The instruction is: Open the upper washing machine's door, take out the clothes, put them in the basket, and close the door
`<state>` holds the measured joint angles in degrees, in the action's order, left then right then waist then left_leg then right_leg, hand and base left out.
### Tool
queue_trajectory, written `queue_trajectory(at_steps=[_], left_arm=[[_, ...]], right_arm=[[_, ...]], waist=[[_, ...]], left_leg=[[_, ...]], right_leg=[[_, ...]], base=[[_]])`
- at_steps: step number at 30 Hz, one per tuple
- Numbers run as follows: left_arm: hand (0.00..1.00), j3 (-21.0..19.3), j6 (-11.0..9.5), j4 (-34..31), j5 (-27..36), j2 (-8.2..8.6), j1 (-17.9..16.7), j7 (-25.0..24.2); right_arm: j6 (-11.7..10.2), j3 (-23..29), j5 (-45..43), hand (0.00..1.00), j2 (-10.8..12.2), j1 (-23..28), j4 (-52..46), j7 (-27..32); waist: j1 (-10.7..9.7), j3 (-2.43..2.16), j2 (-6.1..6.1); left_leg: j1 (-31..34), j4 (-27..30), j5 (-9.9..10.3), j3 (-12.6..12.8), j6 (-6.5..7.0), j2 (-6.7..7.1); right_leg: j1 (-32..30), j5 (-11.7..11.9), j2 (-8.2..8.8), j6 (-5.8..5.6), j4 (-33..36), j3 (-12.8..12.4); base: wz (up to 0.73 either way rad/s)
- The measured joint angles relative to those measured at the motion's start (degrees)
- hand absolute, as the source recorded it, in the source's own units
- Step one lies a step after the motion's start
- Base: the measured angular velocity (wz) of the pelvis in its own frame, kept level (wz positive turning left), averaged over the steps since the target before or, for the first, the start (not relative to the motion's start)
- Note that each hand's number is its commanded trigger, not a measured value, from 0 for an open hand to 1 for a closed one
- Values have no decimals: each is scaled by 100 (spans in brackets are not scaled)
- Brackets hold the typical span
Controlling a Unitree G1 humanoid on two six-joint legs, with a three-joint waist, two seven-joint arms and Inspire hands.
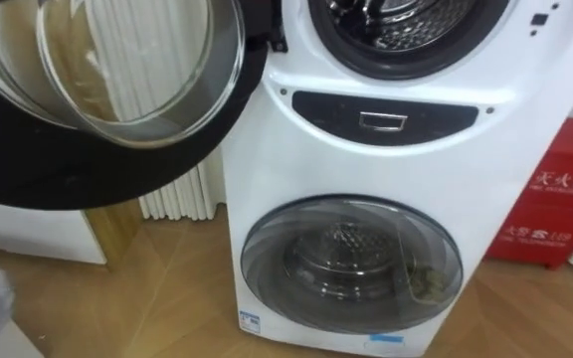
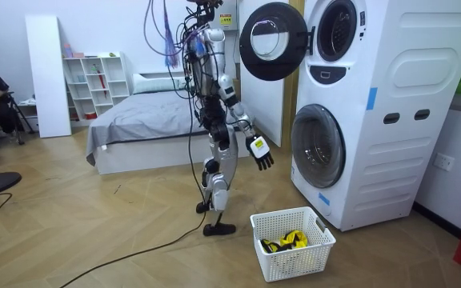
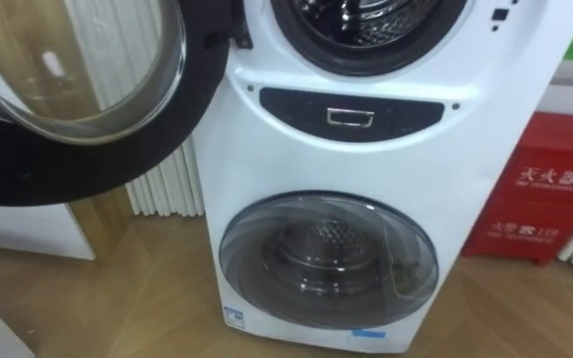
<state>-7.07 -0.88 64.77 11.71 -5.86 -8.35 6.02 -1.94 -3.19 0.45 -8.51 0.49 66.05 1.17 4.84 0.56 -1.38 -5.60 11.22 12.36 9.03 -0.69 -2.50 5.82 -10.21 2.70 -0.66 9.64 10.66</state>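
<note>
On the floor nearest the room camera, a white basket [image 2: 290,262] holds yellow-and-black clothes [image 2: 285,241]; beyond it the robot stands facing the washing machine [image 2: 390,160], right robot hand [image 2: 260,152] hanging with fingers spread, holding nothing; the upper door [image 1: 137,70] stands open

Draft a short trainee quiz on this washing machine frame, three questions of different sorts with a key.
1. True or false: the upper door of the stacked washing machine stands open.
2. Where do the yellow and black clothes lie? A in the upper drum; B in the white laundry basket; C on the bed.
3. Fill in: the lower door is ___.
Key: 1 true; 2 B; 3 shut.
</note>
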Motion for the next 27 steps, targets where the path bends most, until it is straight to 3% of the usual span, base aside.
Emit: queue_trajectory(at_steps=[4,10,13,21,24,27], left_arm=[[0,-13,6,0,135,7,6,-6],[0,-440,16,-131,402,-20,124,131],[0,-856,81,-854,461,-52,296,335],[0,-871,-65,-2810,1120,-610,950,1138],[0,-871,-107,-3220,1121,-678,1130,1321],[0,-926,-106,-4086,1111,-709,1138,1523]], right_arm=[[3,0,0,0,-1,-41,-151,8],[-67,115,-563,0,-6,-168,-230,7],[-80,298,-748,0,-15,-156,-407,-5],[-112,447,-894,0,-18,-90,-424,6],[-112,448,-977,0,-14,-8,-441,15],[-111,448,-1099,0,16,117,-627,26]], waist=[[19,10,62],[-31,-3,115],[-50,7,176],[-181,-64,412],[-245,-67,426],[-277,-90,464]], left_leg=[[15,-8,1,-75,-1,4],[-13,10,0,-170,0,24],[-17,23,-1,-201,0,20],[-75,-9,-3,-186,1,28],[-97,-21,-4,-190,2,32],[-94,-40,-3,-186,2,34]], right_leg=[[12,-7,1,-4,-11,35],[95,-7,16,-6,-27,107],[115,-7,14,-5,-15,139],[152,-9,8,-7,5,65],[179,-8,10,-7,5,62],[127,-8,9,-7,12,38]], base=[[9],[7],[7],[-4],[-1],[-10]])
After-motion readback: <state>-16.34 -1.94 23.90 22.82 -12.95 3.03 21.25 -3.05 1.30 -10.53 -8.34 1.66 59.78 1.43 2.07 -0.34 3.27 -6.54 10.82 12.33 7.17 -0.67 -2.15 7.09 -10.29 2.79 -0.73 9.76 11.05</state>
